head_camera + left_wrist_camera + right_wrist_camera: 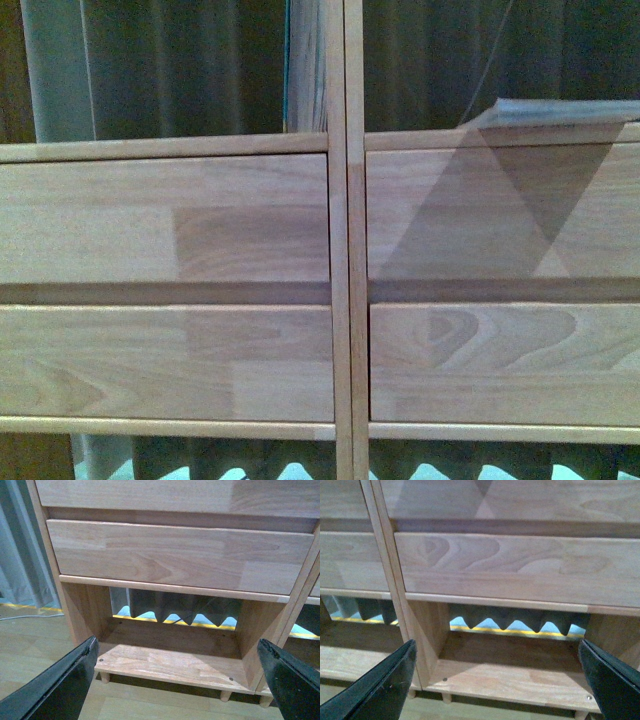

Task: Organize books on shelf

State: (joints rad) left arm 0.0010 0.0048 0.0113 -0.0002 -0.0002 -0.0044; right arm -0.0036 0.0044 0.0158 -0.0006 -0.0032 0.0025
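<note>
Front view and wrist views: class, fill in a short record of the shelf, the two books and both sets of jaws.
shelf: wide light-wood shelf unit, central double divider, two rows of drawer fronts
book one: thick teal-covered book, upright beside the divider, left upper cubby
book two: thin pale-grey softcover, lying flat, right upper cubby
left gripper: jaws wide apart, nothing held
right gripper: jaws wide apart, nothing held

Pale wood-plank floor [45, 645]; light-wood shelf [170, 555] stands on it on short peg legs [226, 696], yellow strip [30, 606] behind.
</note>
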